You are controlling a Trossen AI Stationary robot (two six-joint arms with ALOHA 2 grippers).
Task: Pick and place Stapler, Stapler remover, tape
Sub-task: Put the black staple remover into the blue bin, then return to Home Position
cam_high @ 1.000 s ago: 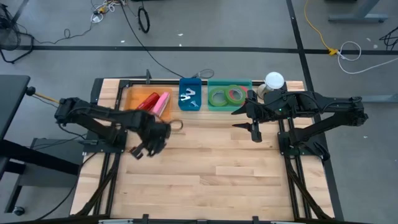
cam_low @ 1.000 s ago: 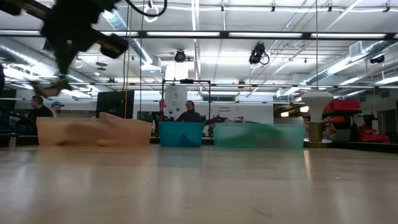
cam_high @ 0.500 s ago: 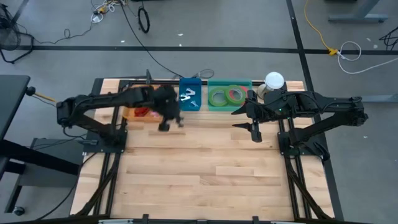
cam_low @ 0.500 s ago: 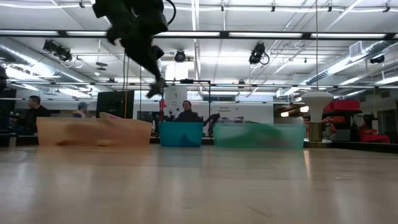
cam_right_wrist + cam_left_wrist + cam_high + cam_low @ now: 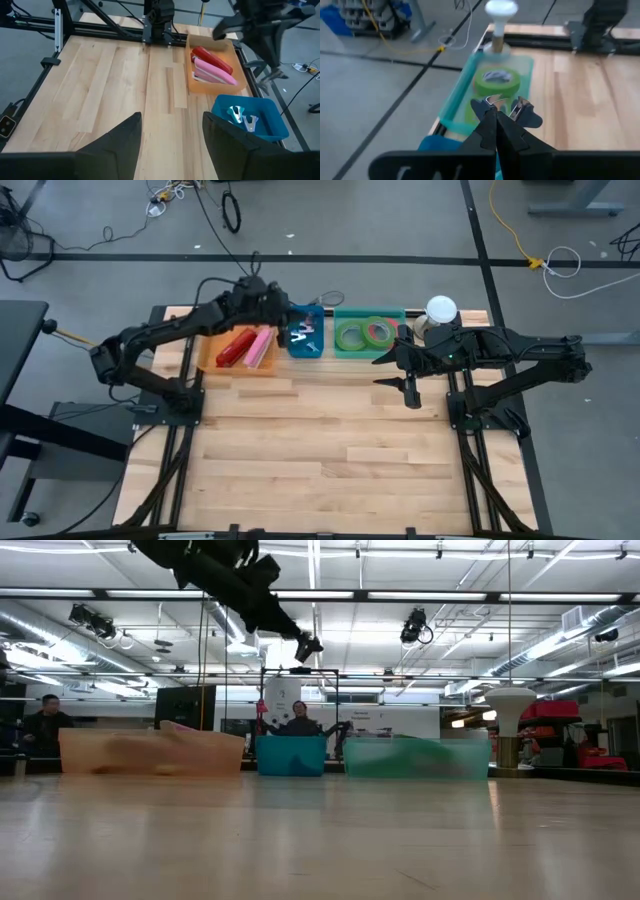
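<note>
Grey concrete floor (image 5: 400,220) with cables surrounds the table; the ceiling carries long strip lights (image 5: 400,595).

Pale planked wooden tabletop (image 5: 330,460), smooth with a light sheen, carries three translucent plastic bins: orange (image 5: 212,352), blue (image 5: 312,313) and green (image 5: 345,315). Beside the blue bin, glossy red (image 5: 234,347) and pink (image 5: 259,347) plastic staplers; shiny metal staple removers (image 5: 303,336) inside it.

High view: overhead, straight down on the whole counter (image 5: 320,450). Low view: counter height, level toward the room. Wrist views: close, forward-looking. All four share the blue bin (image 5: 306,332) (image 5: 291,754) (image 5: 440,144) (image 5: 250,117).
</note>
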